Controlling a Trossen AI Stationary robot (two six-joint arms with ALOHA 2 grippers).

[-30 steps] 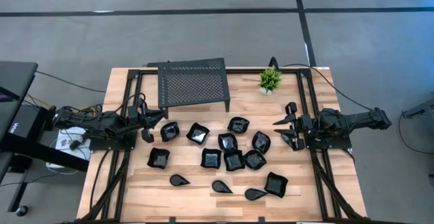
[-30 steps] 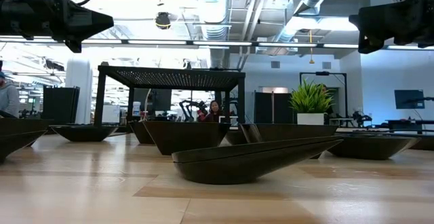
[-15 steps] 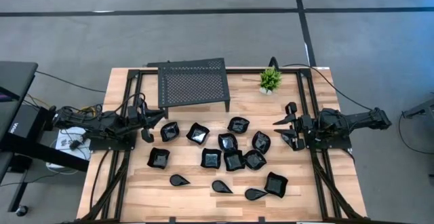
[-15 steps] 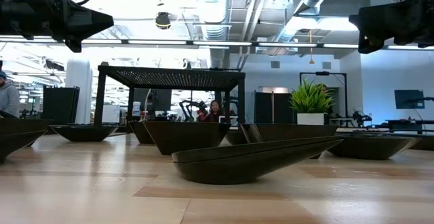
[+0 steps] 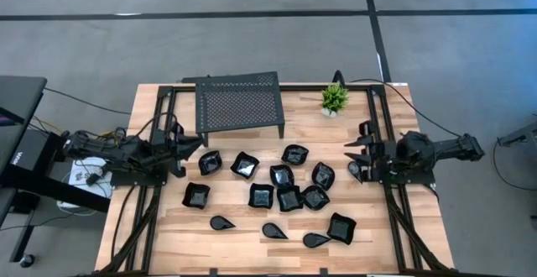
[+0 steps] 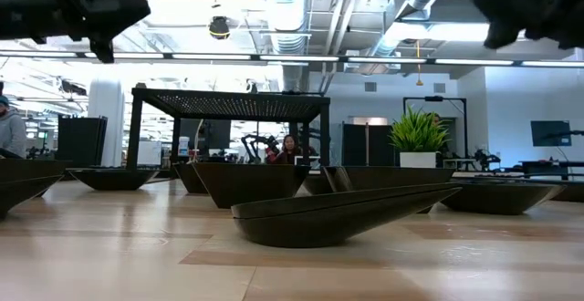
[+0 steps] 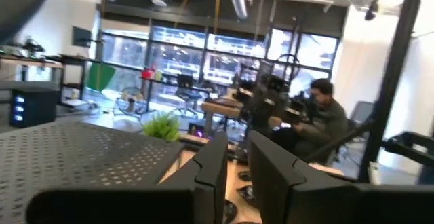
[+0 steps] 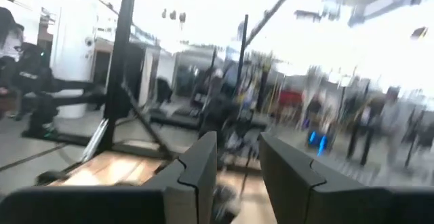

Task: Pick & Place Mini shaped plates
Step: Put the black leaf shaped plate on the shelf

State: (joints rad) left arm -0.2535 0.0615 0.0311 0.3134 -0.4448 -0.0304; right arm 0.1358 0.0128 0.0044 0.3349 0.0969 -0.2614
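The left hand (image 5: 178,148) is seen at the 9 o'clock edge of the worktop (image 5: 168,227). It has been lifted a little and pulled back toward its own side since a moment ago. In the low view it now sits higher than before. In its wrist view its two fingers (image 7: 211,173) are set a small way apart, and nothing is held between them.

The mini shaped plates (image 5: 262,195) are spread over the middle of the worktop, and none has been moved. The closest one to the left hand is the plate (image 5: 210,161) just past its tips. Three teardrop plates (image 5: 274,230) lie toward 6 o'clock. The perforated stand (image 5: 239,102) is at 12 o'clock, with nothing on top. The small potted plant (image 5: 334,98) is at 1 o'clock.

The right hand (image 5: 357,153) is at the 3 o'clock edge. It has been drawn back from the plates too, and raised. Its fingers (image 8: 196,173) are held a bit wider apart, and nothing is held there either.

So no plate has been picked up yet. It looks as if both arms are only being made ready, so the whole task is still to be done.

Small white marks are seen on the black box (image 5: 17,147) beside the worktop at 9 o'clock, but they are too small to be read. No other writing can be made out.
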